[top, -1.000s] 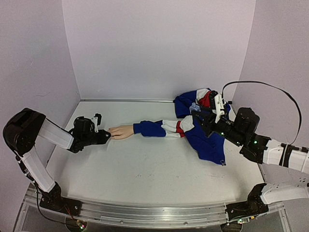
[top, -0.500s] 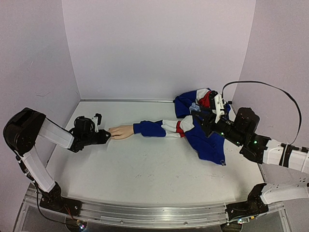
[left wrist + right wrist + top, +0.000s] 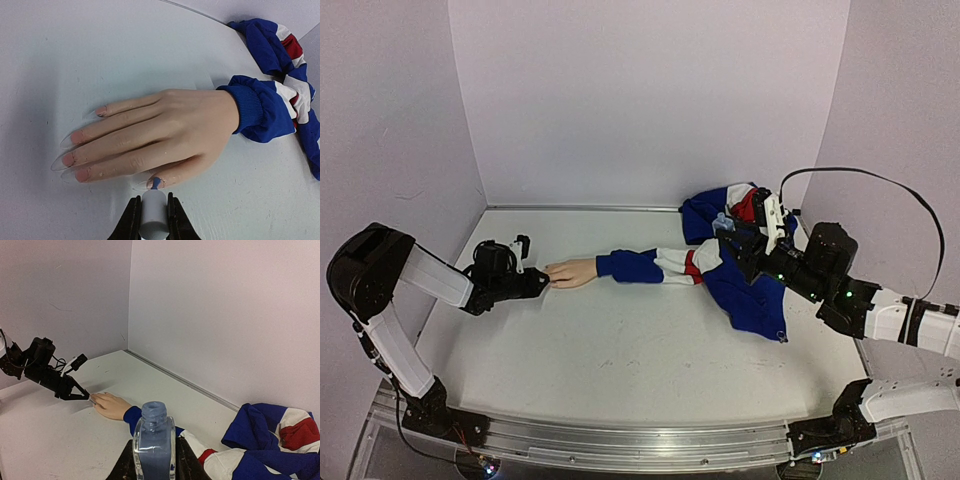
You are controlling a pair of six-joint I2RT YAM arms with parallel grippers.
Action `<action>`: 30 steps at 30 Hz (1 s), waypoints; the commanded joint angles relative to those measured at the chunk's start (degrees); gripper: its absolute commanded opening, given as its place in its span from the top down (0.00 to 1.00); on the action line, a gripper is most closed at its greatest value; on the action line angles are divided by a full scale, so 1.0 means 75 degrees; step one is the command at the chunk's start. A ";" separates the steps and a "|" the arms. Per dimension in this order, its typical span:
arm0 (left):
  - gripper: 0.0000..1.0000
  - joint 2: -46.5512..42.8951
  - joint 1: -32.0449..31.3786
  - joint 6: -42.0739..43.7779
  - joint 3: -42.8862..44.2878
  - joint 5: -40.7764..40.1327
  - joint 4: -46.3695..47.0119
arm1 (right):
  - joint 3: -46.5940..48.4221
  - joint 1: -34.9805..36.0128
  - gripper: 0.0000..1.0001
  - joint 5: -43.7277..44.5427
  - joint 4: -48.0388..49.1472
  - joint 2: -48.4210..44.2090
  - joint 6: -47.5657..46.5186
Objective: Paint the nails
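The pale mannequin hand (image 3: 165,135) lies palm down on the white table, fingers pointing left, its wrist in a blue sleeve cuff (image 3: 247,112). Its nails (image 3: 67,141) are long and clear. My left gripper (image 3: 152,200) is shut on a pale grey cap (image 3: 153,217), whose blue brush (image 3: 156,182) touches the thumb nail (image 3: 148,184); that nail shows blue paint. From above, the left gripper (image 3: 542,283) sits at the fingertips of the hand (image 3: 572,272). My right gripper (image 3: 154,450) is shut on an open clear bottle (image 3: 153,437) of blue polish, held upright above the jacket.
A blue, white and red jacket (image 3: 740,260) is heaped at the back right, its sleeve (image 3: 650,266) running left to the hand. Lilac walls (image 3: 650,100) close the table on three sides. A metal rail (image 3: 620,440) runs along the near edge.
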 commanded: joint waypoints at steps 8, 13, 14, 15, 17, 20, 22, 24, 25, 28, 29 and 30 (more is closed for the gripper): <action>1.00 0.0028 0.0037 -0.0069 0.0195 -0.0155 0.0104 | 0.0037 -0.0045 1.00 -0.0051 0.0724 -0.0039 -0.0061; 1.00 -0.0010 0.0036 -0.0103 0.0181 -0.0198 0.0077 | 0.0040 -0.0045 1.00 -0.0051 0.0726 -0.0028 -0.0061; 1.00 -0.0006 0.0037 -0.0104 0.0181 -0.0202 0.0081 | 0.0040 -0.0045 1.00 -0.0051 0.0724 -0.0027 -0.0059; 1.00 -0.0012 0.0043 -0.0104 0.0181 -0.0203 0.0069 | 0.0040 -0.0045 1.00 -0.0051 0.0722 -0.0027 -0.0060; 1.00 0.0005 0.0036 -0.0113 0.0192 -0.0197 0.0050 | 0.0045 -0.0045 1.00 -0.0051 0.0722 -0.0016 -0.0052; 1.00 -0.0014 0.0037 -0.0136 0.0181 -0.0220 0.0024 | 0.0041 -0.0045 1.00 -0.0062 0.0722 -0.0010 -0.0049; 1.00 -0.0020 0.0037 -0.0139 0.0175 -0.0214 0.0005 | 0.0040 -0.0045 1.00 -0.0057 0.0720 -0.0004 -0.0049; 1.00 -0.0047 0.0036 -0.0151 0.0160 -0.0206 -0.0010 | 0.0045 -0.0045 1.00 -0.0061 0.0720 0.0005 -0.0049; 1.00 -0.0050 0.0037 -0.0157 0.0155 -0.0203 -0.0012 | 0.0051 -0.0045 1.00 -0.0056 0.0720 0.0008 -0.0049; 1.00 -0.0065 0.0037 -0.0180 0.0112 -0.0222 -0.0016 | 0.0051 -0.0045 1.00 -0.0071 0.0732 0.0025 -0.0049; 1.00 -0.0063 0.0037 -0.0186 0.0116 -0.0242 -0.0020 | 0.0051 -0.0045 1.00 -0.0074 0.0735 0.0031 -0.0049; 1.00 -0.0060 0.0037 -0.0196 0.0128 -0.0273 -0.0016 | 0.0051 -0.0045 1.00 -0.0071 0.0732 0.0032 -0.0049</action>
